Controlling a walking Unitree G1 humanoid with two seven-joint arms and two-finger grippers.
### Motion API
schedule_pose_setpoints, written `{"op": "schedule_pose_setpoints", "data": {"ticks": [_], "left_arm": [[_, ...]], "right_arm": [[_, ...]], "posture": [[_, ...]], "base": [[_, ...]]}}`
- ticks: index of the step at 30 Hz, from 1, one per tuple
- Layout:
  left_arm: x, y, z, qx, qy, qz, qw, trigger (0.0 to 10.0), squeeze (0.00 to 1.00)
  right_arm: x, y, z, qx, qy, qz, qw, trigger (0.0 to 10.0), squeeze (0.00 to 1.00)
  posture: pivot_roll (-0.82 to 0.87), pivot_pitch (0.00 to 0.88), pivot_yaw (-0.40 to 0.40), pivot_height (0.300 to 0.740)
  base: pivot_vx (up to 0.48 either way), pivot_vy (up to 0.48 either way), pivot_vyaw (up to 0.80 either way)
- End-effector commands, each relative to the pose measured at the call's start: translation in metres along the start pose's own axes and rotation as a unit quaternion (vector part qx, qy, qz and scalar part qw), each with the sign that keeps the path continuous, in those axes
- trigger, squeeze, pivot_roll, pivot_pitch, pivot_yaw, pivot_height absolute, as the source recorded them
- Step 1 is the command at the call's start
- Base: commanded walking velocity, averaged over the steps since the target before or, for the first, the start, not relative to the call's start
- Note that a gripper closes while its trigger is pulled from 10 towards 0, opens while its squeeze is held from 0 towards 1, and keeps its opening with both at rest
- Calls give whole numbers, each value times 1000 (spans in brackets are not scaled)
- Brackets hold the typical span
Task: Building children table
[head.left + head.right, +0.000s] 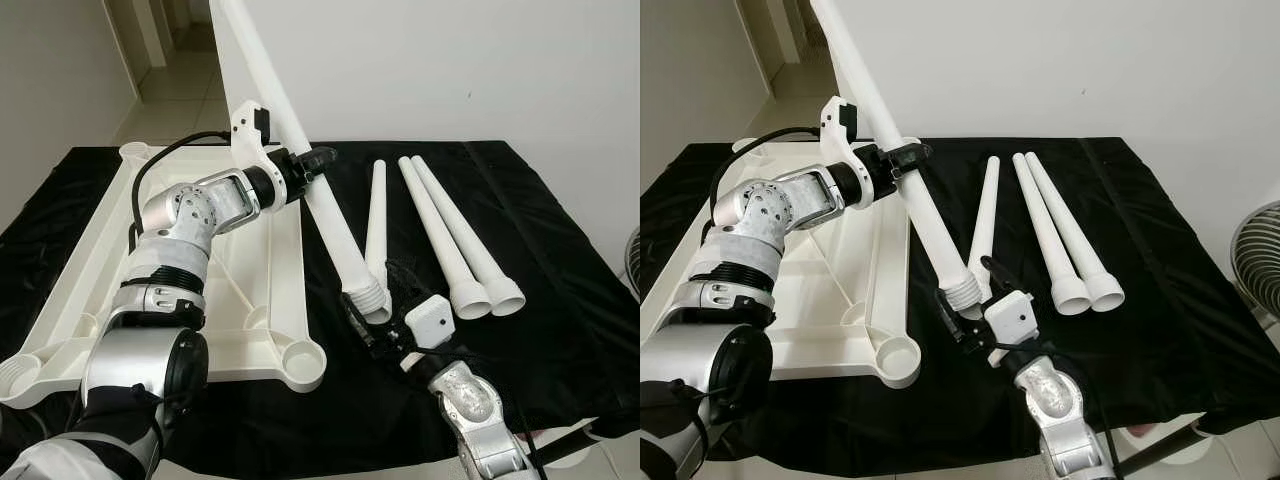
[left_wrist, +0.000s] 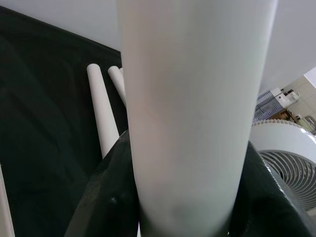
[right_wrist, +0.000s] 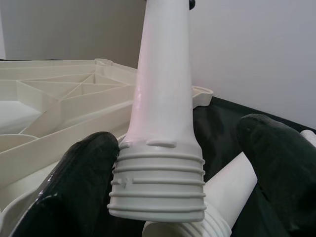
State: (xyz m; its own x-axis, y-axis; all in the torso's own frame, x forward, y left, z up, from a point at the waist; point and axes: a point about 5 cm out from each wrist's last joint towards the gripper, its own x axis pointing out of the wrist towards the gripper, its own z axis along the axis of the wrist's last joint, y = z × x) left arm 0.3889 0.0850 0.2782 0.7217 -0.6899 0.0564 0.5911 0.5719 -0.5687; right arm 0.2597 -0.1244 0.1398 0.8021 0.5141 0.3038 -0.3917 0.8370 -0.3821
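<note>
**A:** Left gripper is clamped round the mid-shaft of the raised table leg; in the left wrist view the black fingers wrap both sides of the tube. Leg is tilted, threaded end low, narrow end up past the gripper.

**B:** Right side?

**A:** Right gripper sits at the threaded end, fingers spread either side of it. One finger looks to touch the threads, the other stands apart. Not a grip, more a guide, I'd judge.

**B:** Why held that way?

**A:** Probably so the left carries the weight while the right steers the thread toward a socket. Upturned tabletop lies below the left gripper; its corner socket is near the right gripper, to its left.

**B:** Spares?

**A:** Three more legs lie on the black cloth beyond the right gripper; nearest one lies just under the threaded end.
</note>
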Motion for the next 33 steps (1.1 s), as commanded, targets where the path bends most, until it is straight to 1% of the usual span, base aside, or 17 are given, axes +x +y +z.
{"op": "schedule_pose_setpoints", "data": {"ticks": [1,11,15,16,18,22,25,28,29,30,31,32,33], "left_arm": [[2,-5,3,15,11,-15,1000,10000,0],[0,-10,5,23,7,-30,999,10000,0],[-1,-14,6,33,4,-43,999,10000,0],[-2,-16,5,40,6,-47,998,10000,0],[-3,-17,4,49,8,-53,997,10000,0],[-5,-18,7,54,5,-57,997,10000,0],[-6,-18,10,59,1,-59,996,10000,0],[-6,-18,10,60,1,-59,996,10000,0],[-7,-18,12,66,0,-57,996,10000,0],[-7,-18,12,66,0,-57,996,10000,0],[-9,-16,15,74,-4,-54,996,10000,0],[-9,-15,16,75,-6,-51,996,10000,0],[-9,-15,16,75,-6,-51,996,10000,0]], "right_arm": [[0,-3,2,7,-2,-5,1000,10000,1000],[3,-11,4,25,0,-26,999,10000,1000],[6,-14,2,47,13,-31,998,10000,1000],[8,-17,4,60,11,-35,998,10000,0],[11,-22,6,77,11,-41,996,10000,0],[13,-27,6,90,21,-40,995,10000,0],[14,-33,7,94,27,-42,994,10000,0],[14,-34,7,95,27,-43,994,10000,0],[12,-38,7,97,33,-24,994,10000,0],[12,-38,7,97,33,-24,994,10000,0],[9,-42,8,98,45,12,994,10000,0],[7,-44,9,99,52,32,993,10000,0],[7,-44,9,99,52,32,993,10000,0]], "posture": [[-45,34,61,740],[-34,43,58,740],[-31,46,53,740],[-30,47,50,740],[-30,47,50,740],[-29,47,47,740],[-31,46,47,740],[-31,46,47,740],[-31,46,47,740],[-31,46,47,740],[-31,46,47,740],[-35,48,51,740],[-35,48,51,740]], "base": [[0,0,0],[0,0,0],[0,0,0],[0,0,0],[0,0,0],[0,0,0],[0,0,0],[0,0,0],[0,0,0],[0,0,0],[0,0,0],[0,0,0],[0,0,0]]}}
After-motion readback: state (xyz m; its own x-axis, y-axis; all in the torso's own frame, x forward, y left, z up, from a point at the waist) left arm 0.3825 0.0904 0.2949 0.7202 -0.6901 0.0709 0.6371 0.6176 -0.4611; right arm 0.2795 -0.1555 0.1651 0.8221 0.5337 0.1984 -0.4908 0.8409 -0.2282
